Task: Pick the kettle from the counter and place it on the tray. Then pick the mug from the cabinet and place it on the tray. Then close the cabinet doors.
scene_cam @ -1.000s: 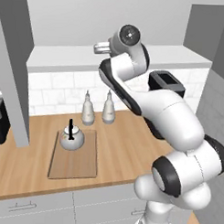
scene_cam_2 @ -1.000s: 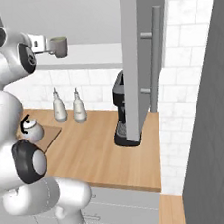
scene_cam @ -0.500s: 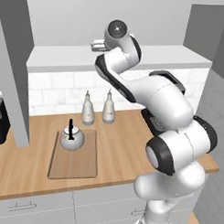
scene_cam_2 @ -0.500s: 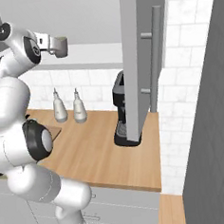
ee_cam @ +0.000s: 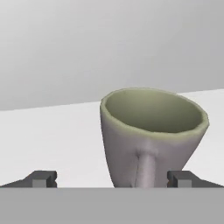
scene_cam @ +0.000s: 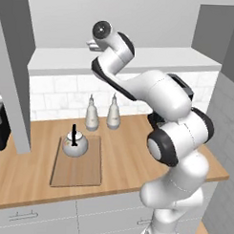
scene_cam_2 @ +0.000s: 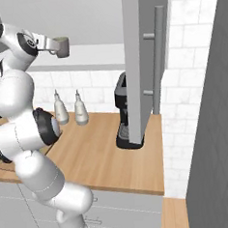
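surroundings: two white bottles (scene_cam: 101, 112) behind tray (scene_cam: 78, 169) on tabletop (scene_cam: 122, 152), black coffee machine (scene_cam_2: 123, 111) beside open cabinet door (scene_cam_2: 142, 60) | kettle (scene_cam: 74, 143) on tray | tool (ee_cam: 111, 178) spread wide, fingertips either side of mug (ee_cam: 151, 135) on cabinet shelf (scene_cam: 154, 58), gripping nothing

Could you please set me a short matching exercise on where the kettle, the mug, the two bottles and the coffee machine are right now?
Things:
1. kettle
2. mug
3. two white bottles
4. black coffee machine

Places:
A. on the white cabinet shelf, in front of the open hand
B. on the counter beside the open cabinet door
C. on the tray
D. on the counter by the tiled wall

Pairs: 1-C, 2-A, 3-D, 4-B
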